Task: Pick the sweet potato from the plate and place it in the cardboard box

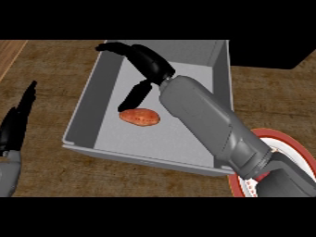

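The potato (140, 116) is lying in the box (85, 104), at seven o'clock of the open right hand (147, 62). The hand should be lifted straight up, so the walls are not being touched.

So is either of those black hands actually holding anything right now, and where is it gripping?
Nothing is held. The sweet potato lies on the box floor, below the open right hand. The left hand rests open at the view's left.
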Robot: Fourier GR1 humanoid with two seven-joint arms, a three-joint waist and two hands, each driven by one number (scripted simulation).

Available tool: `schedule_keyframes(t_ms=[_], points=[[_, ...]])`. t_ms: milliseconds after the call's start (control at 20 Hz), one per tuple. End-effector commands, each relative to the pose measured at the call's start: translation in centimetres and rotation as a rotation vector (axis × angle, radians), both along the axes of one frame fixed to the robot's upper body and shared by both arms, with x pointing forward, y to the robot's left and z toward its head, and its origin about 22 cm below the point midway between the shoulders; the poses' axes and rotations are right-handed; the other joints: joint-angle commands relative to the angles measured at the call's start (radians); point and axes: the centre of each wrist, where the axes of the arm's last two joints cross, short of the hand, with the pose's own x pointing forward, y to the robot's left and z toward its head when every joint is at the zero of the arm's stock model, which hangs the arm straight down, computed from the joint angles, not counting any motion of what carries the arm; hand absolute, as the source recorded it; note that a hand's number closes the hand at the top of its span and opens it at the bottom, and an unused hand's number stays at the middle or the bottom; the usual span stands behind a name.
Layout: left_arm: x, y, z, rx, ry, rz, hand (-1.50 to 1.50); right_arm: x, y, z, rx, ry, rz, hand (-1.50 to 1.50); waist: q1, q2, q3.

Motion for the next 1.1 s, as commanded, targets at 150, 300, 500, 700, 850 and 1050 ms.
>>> schedule_keyframes(t_ms=[150,300,500,700,850,1050], points=[[-0.7,1.7,0.2,-0.001,0.012,0.034,0.00,1.6,-0.5,3.0,0.267,0.081,-0.065,-1.50,-0.030,-0.007,0.000],[-1.9,1.3,-1.0,0.019,0.012,0.043,0.00,2.9,-4.0,0.4,0.299,0.099,-0.033,-1.50,-0.037,-0.003,0.000],[-1.4,2.4,-0.4,0.000,0.010,0.041,0.00,5.1,-9.9,1.7,0.336,0.124,-0.088,-1.50,-0.039,0.001,0.000],[-1.0,1.9,0.3,-0.003,0.007,0.037,0.00,6.4,-14.8,3.4,0.336,0.136,-0.157,-1.50,-0.040,-0.001,0.001],[-0.4,0.4,0.9,0.008,0.005,0.036,0.00,7.0,-20.2,5.6,0.316,0.113,-0.183,-1.50,-0.023,0.008,0.002],[0.4,0.3,1.2,-0.005,-0.017,0.020,0.00,6.5,-25.1,5.2,0.285,0.083,-0.181,-1.50,-0.021,0.015,0.002]])
